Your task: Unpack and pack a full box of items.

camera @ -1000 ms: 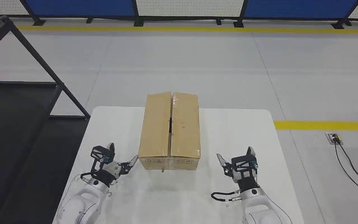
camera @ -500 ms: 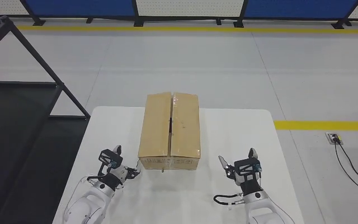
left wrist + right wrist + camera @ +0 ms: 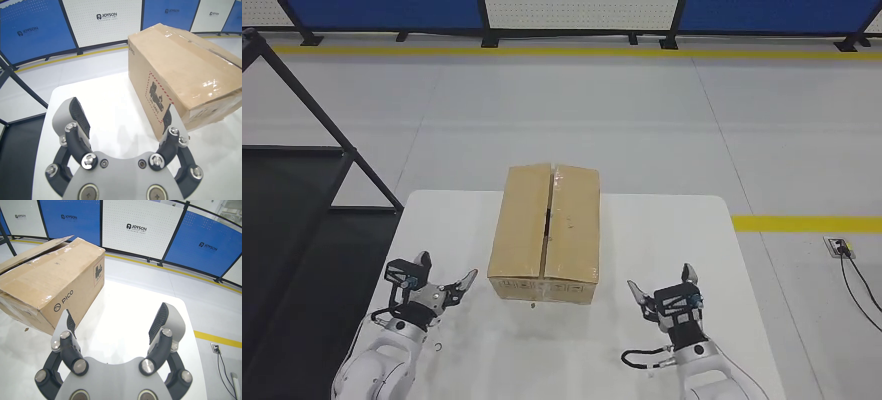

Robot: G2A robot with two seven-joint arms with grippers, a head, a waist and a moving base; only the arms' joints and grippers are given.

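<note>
Hovering wide open and empty, the left gripper [image 3: 449, 270] hangs at the lower left of the top view and the right gripper [image 3: 659, 278] at the lower right. Neither touches the single cardboard box [image 3: 545, 235], which stands between them at the middle of the one white table [image 3: 662, 225]. Its two top flaps lie nearly shut, one corner lifted, hiding the contents. One small brown scrap [image 3: 533, 307] lies just below the box.
</note>
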